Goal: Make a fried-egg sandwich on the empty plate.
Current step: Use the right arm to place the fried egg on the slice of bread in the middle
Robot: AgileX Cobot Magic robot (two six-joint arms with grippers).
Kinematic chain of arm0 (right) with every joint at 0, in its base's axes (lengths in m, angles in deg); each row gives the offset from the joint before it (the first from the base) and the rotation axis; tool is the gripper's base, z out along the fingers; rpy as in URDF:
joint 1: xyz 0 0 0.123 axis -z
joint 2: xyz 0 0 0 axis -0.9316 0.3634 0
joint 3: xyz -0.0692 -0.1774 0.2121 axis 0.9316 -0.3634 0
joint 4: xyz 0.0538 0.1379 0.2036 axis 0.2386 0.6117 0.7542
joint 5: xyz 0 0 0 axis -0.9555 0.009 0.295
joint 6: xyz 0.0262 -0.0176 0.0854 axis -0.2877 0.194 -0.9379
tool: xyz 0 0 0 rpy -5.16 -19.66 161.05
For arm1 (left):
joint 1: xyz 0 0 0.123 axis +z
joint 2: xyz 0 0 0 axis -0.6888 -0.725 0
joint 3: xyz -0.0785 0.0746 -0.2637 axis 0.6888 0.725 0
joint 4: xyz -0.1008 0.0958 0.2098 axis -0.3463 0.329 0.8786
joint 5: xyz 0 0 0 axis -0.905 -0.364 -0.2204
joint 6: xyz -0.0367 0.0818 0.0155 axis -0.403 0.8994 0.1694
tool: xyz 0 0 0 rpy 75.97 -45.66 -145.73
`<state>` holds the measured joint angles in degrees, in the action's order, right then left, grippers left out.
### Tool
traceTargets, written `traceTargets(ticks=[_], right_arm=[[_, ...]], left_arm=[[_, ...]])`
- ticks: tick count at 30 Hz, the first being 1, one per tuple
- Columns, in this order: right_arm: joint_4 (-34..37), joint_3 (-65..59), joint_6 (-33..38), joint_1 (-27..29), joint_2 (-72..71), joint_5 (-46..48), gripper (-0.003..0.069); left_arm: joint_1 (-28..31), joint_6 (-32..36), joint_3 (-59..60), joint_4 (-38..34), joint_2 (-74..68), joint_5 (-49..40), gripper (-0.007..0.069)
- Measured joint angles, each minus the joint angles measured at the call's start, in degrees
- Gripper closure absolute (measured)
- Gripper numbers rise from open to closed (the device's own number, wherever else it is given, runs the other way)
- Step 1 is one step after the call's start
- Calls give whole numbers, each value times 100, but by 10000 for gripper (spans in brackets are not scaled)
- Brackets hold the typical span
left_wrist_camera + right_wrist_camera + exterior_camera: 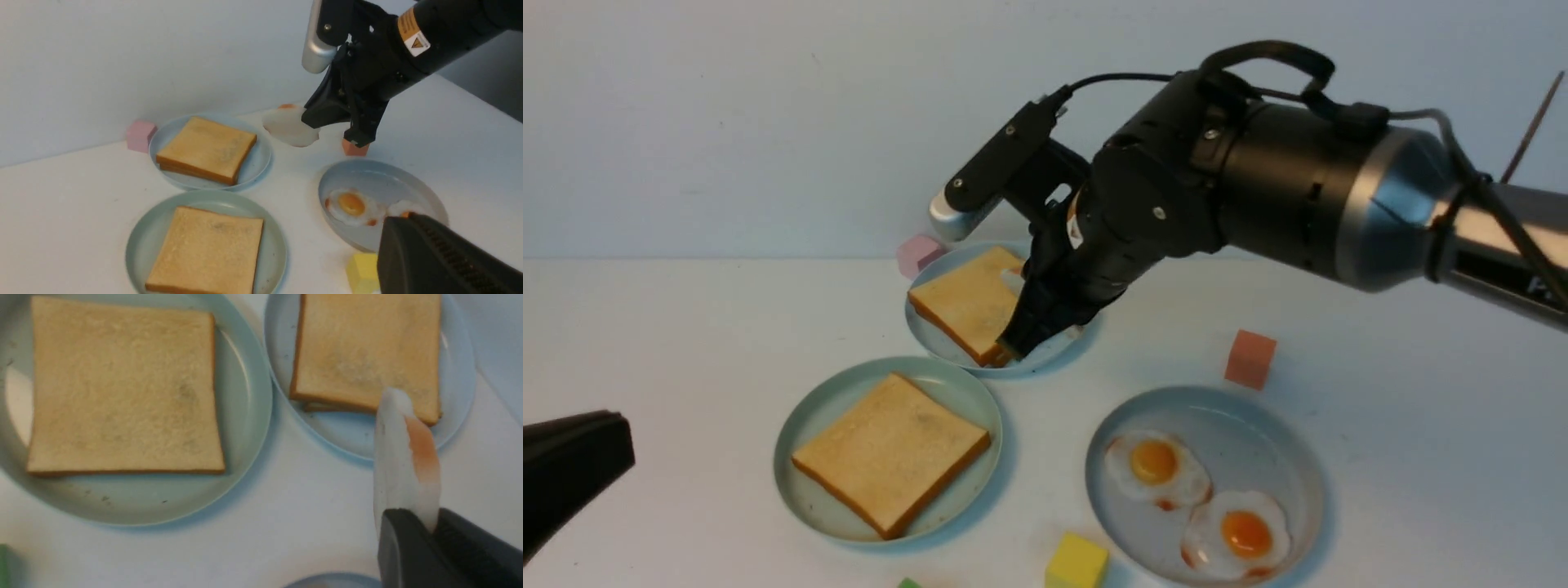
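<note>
The mint-green plate (805, 425) sits front left with one toast slice (890, 449) flat on it. Behind it a light-blue plate (935, 347) holds a stack of toast (968, 298). My right gripper (1019, 347) hangs over the light-blue plate's near right rim, shut on a fried egg (402, 457). The egg hangs edge-on from the jaws above the table and also shows in the left wrist view (288, 126). My left gripper (572, 457) is raised at the front left, shut and empty.
A grey-blue plate (1258, 433) at front right holds two more fried eggs (1156, 465) (1241, 535). Small blocks stand around: pink (917, 253) at the back, orange-red (1250, 358) at right, yellow (1076, 562) and green (908, 583) at the front edge.
</note>
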<state>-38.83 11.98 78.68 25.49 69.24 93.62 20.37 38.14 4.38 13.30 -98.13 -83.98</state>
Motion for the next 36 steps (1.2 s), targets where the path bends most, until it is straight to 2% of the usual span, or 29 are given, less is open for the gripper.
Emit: traceTargets(ticks=[5, 6, 13, 21, 36], right_arm=[[157, 58, 0, -539, 71, -57, 585], [217, 69, 0, -723, 236, -268, 585], [256, 291, 0, -885, 1039, -970, 585], [-182, 616, -5, -879, 1475, -1102, 585], [-383, 887, -151, -879, 1510, -803, 585]], left_arm=[[0, -513, 0, 676, 1, -273, 638], [0, -882, 0, 976, 1, -349, 638], [0, -2114, 0, 2060, 1, -652, 638], [0, -2261, 0, 2182, 1, -791, 638], [0, -2267, 0, 2182, 1, -915, 638]])
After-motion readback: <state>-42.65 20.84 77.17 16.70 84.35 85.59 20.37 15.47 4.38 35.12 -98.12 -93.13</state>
